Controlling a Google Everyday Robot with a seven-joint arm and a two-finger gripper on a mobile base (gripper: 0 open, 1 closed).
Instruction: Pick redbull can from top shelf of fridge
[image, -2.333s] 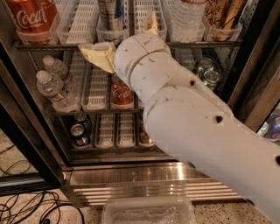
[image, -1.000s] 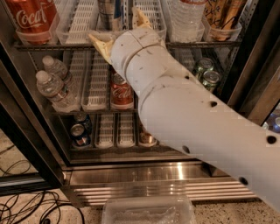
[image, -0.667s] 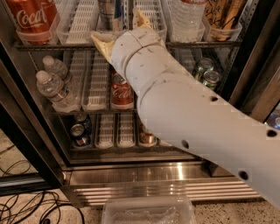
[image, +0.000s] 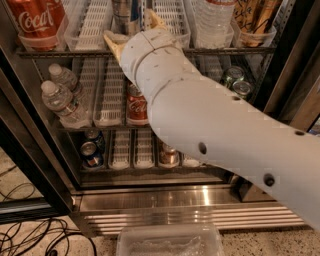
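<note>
The redbull can (image: 126, 14), slim and silver with blue panels, stands in a lane tray on the top shelf (image: 227, 50) of the fridge (image: 165, 200), cut off by the frame's top edge. My gripper (image: 134, 31) is at the shelf's front edge, right at the can. Its two tan fingers are spread apart. One fingertip (image: 113, 42) is low to the can's left, the other (image: 152, 18) is to its right. The can's lower part is hidden behind my white wrist. I cannot tell if a finger touches it.
A red Coca-Cola can (image: 37, 20) stands top left and a water bottle (image: 215, 20) top right. The middle shelf holds water bottles (image: 62, 97), a cola can (image: 136, 107) and green cans (image: 235, 82). Dark-blue cans (image: 92, 150) are below. A plastic tub (image: 170, 242) and cables (image: 30, 235) lie on the floor.
The gripper has stayed at the top shelf's front and closed in on the redbull can. Over the last second it has barely moved.
</note>
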